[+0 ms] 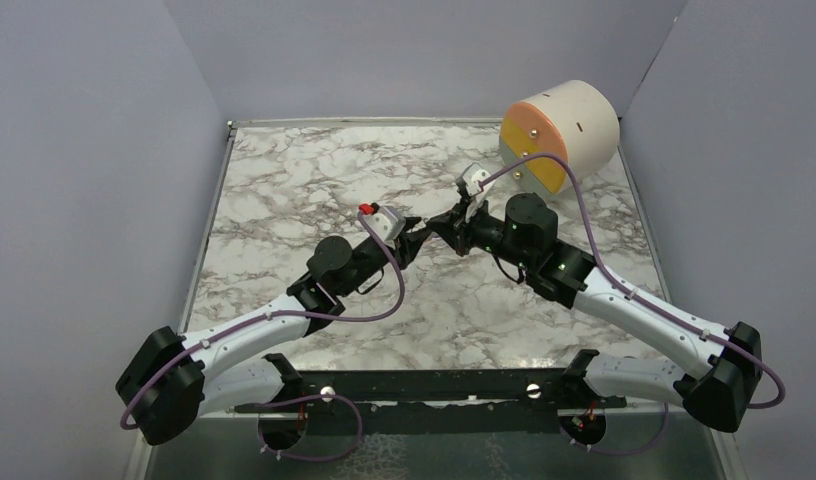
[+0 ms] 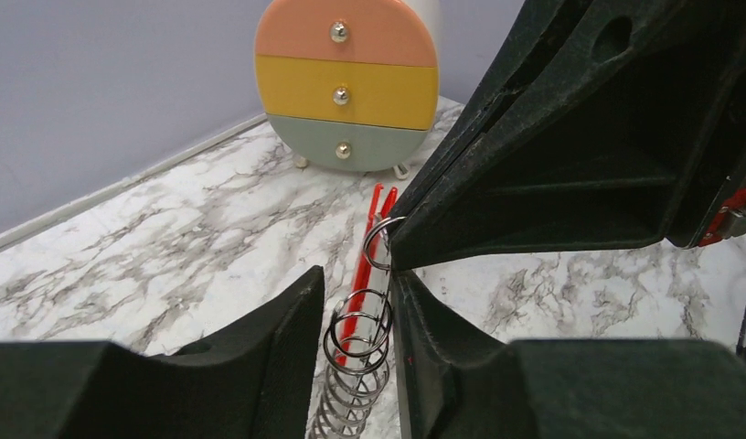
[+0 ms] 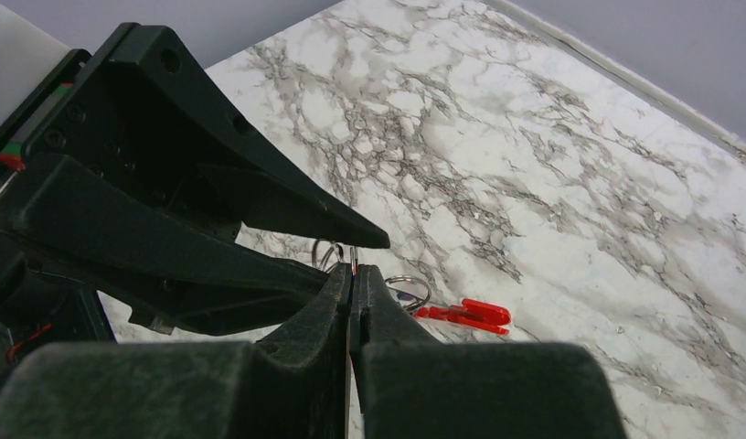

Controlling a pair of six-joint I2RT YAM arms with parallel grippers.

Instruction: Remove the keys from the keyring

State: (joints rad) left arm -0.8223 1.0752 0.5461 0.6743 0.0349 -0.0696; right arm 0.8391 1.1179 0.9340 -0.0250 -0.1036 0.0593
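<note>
The red keyring runs between my left gripper's fingers, and its end is well above the marble. A row of small silver split rings threaded on it sits in the gap between those fingers, not yet gripped. The keys' blades are hidden. A bluish bit shows under one ring. My right gripper is shut on a thin flat metal piece seen edge-on, seemingly a key, at the top of the row. In the top view the left gripper and the right gripper meet tip to tip at mid-table.
A round drawer unit with pink, yellow and grey-green drawers stands at the back right, and also shows in the left wrist view. Purple cables loop over both arms. Grey walls close in the marble table.
</note>
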